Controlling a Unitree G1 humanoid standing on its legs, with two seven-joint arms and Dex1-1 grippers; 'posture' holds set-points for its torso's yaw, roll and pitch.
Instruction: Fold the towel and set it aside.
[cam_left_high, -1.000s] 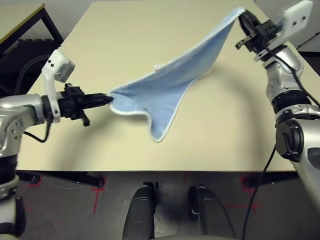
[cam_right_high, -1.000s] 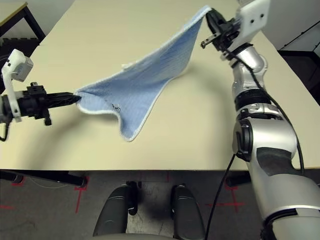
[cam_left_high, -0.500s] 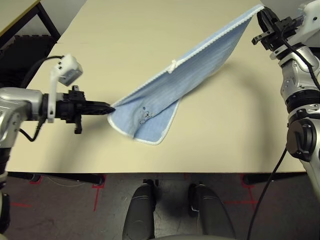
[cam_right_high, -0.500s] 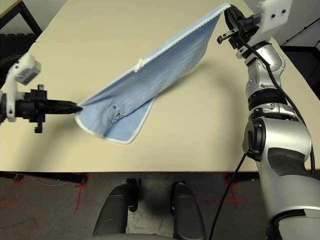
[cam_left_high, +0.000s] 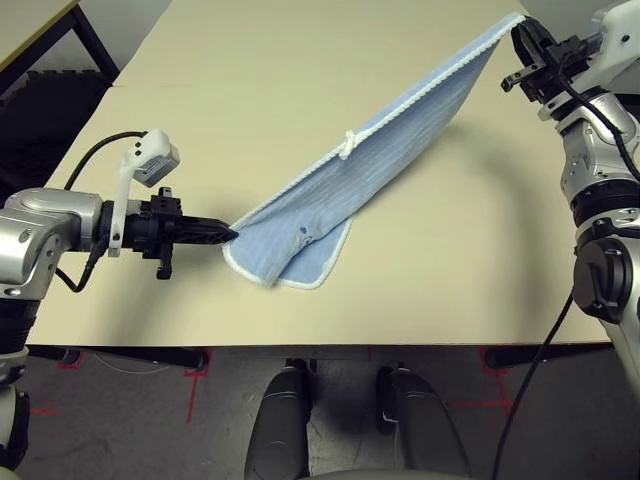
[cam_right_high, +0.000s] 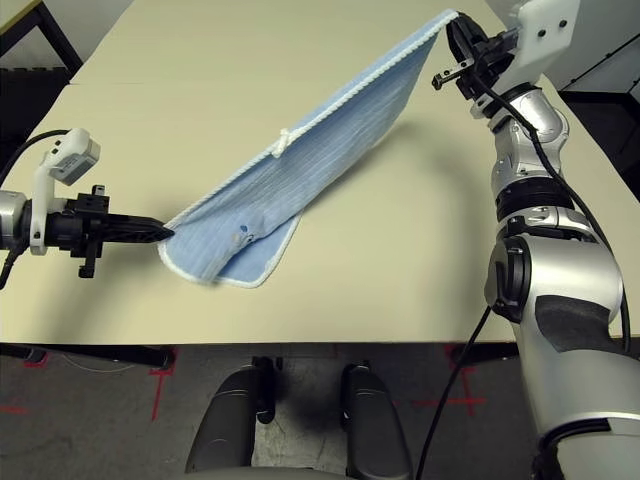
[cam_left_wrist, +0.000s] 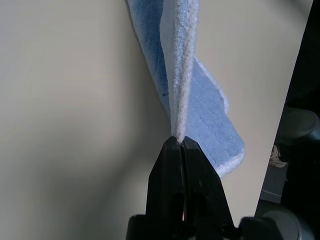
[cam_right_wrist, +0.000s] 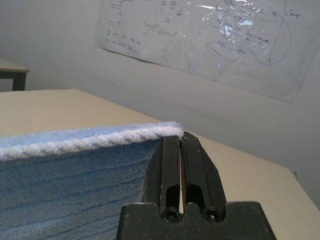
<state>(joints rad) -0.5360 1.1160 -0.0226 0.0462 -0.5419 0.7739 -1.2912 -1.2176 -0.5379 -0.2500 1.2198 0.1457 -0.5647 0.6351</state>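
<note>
2 hands (cam_left_high: 232, 236) (cam_left_high: 517, 40) stretch the fluffy, white-edged terry towel (cam_left_high: 380, 170) taut.

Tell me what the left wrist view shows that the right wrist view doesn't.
Left wrist view alone: the towel hanging edge-on from the left gripper, its lower end folded over and lying on the table, with dark floor past the table's edge.

Right wrist view alone: the towel's white edging running level away from the right gripper, with a wall behind and a scribbled whiteboard on it.

Both: a gripper shut on a corner of the blue towel, over the beige table.
</note>
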